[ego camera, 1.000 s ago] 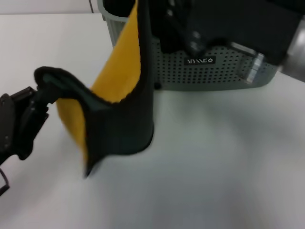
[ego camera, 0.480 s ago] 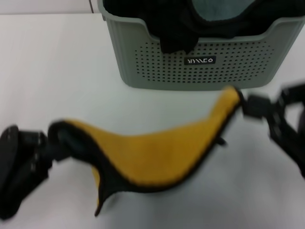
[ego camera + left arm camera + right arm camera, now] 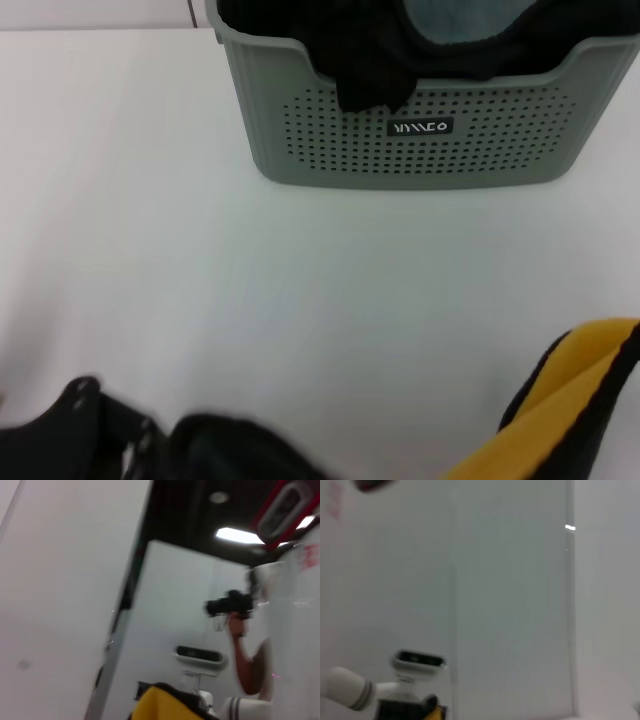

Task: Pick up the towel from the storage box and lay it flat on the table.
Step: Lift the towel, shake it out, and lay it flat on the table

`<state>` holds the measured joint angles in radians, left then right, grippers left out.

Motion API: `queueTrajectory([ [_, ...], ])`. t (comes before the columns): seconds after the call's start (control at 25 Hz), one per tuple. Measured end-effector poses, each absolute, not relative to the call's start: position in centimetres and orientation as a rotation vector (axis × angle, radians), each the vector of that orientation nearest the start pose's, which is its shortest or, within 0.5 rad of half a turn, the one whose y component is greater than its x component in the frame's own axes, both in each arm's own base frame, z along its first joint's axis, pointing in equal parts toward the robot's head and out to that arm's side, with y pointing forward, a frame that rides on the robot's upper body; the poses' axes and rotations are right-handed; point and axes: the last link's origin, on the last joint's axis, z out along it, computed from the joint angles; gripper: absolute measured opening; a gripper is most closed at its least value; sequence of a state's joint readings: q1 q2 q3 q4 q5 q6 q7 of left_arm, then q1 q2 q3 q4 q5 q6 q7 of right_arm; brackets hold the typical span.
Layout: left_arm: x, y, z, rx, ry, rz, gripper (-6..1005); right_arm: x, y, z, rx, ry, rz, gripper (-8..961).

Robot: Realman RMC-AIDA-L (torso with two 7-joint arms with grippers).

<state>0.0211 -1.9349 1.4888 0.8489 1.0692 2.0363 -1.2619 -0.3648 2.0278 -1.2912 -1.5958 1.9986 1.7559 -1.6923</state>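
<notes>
- I see one towel [image 3: 580, 400], yellow face up, black-edged, near the table [image 3: 150, 250] front.
- One storage box [image 3: 420, 150] holds two cloths.
- Left gripper [image 3: 90, 430]: grip unreadable.

— What shows of the robot itself?
— A blurred matte-black left gripper housing [image 3: 85, 430], rounded and bulky.
— And farther off?
— A white rounded head unit with dark visor [image 3: 417, 661] on a white body.

A small black label [image 3: 420, 127] on the front wall of the storage box [image 3: 300, 150] carries white lettering, too small to read for certain; nothing else is legible.
</notes>
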Motion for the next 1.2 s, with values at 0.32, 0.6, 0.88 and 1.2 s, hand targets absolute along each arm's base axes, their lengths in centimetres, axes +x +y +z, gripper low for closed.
queueTrajectory([
  [0.32, -27.7, 21.8, -2.8, -2.810, -0.783, -1.333, 14, 26.7, 21.3, 2.9, -2.576, 0.426, 1.195, 0],
  [0.6, -28.3, 25.1, -3.7, -2.659, -0.825, -1.186, 14, 26.9, 26.9, -0.1, -2.517, 0.464, 1.024, 0],
  [0.88, -29.7, 27.8, -2.1, -2.485, -0.872, -1.097, 14, 26.2, 30.9, -1.5, -2.458, 0.503, 0.872, -1],
  [1.2, -30.8, 30.4, -1.5, -2.451, -0.940, -0.912, 14, 24.9, 34.0, -3.3, -2.465, 0.528, 0.752, 0],
])
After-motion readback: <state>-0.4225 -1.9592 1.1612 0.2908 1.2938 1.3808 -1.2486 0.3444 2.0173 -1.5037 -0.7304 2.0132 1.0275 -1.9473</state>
